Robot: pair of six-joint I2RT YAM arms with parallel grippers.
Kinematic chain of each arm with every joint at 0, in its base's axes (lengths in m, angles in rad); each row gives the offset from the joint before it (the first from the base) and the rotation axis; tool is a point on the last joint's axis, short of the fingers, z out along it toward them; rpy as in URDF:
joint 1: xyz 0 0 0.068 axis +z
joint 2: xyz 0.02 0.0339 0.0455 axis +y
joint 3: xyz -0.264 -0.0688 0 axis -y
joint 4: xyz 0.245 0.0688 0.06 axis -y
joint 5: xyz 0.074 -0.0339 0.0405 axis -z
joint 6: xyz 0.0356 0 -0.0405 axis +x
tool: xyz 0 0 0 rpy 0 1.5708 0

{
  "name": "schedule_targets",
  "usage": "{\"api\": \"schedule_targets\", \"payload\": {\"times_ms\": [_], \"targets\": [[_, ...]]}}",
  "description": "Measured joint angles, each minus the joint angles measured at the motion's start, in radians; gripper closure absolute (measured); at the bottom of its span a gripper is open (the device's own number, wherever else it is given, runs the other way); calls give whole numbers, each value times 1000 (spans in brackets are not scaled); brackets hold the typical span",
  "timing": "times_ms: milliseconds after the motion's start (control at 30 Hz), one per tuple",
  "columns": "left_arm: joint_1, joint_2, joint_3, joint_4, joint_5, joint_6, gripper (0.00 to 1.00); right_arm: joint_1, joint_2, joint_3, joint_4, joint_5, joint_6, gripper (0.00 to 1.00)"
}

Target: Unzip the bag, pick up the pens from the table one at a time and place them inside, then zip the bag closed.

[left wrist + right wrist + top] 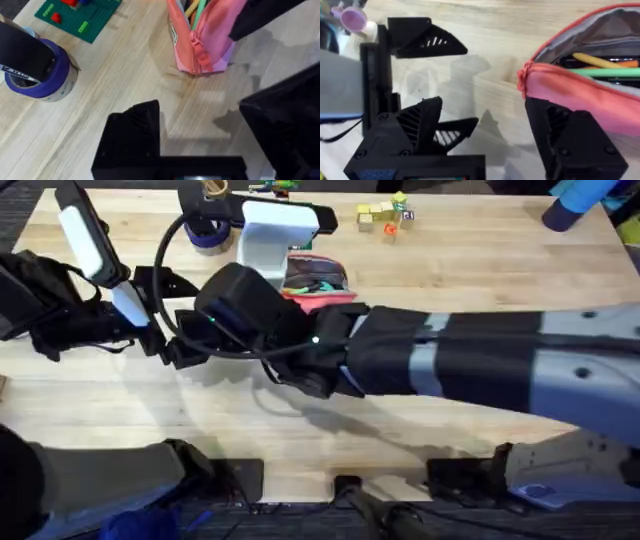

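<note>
The pink bag (318, 286) lies on the table (480, 270) at mid-back with its zipper open. Inside it I see the pens, one green (610, 73) and one yellow-orange (597, 61); their ends also show in the bag's mouth (197, 12). My right arm (450, 365) reaches across the middle. Its gripper (485, 110) is open, with its fingers clear of the bag. Just in front of the bag's zipper end (200, 55), my left gripper (197, 107) stands open over bare wood, holding nothing.
A purple tape roll (40, 75) sits left of the bag, and a green block plate (75, 17) lies behind it. Along the far edge are small yellow blocks (382, 218) and a blue object (575, 205).
</note>
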Motion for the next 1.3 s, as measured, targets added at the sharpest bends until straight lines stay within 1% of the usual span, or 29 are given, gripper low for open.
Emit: {"api": "schedule_targets", "payload": {"times_ms": [233,433,533,600,667,800,900,1000,1067,1167,1300], "targets": [[0,0,0,0,0,0,7,-35,64,0,84,0,0,37],[0,0,0,0,0,0,7,-66,97,0,115,-1,0,48],[0,0,0,0,0,0,8,-78,111,0,126,-1,0,89],[0,0,0,0,0,0,7,-87,123,0,132,-1,0,138],[0,0,0,0,0,0,8,-94,134,0,134,0,0,211],[0,0,0,0,0,0,8,-104,149,0,133,4,0,416],[0,0,0,0,0,0,7,-108,151,0,130,9,0,530],[0,0,0,0,0,0,7,-110,151,0,127,18,0,694],[0,0,0,0,0,0,8,-112,151,0,125,21,0,777],[0,0,0,0,0,0,7,-112,151,0,124,21,8,841],[0,0,0,0,0,0,7,-112,151,0,124,19,16,953]]}}
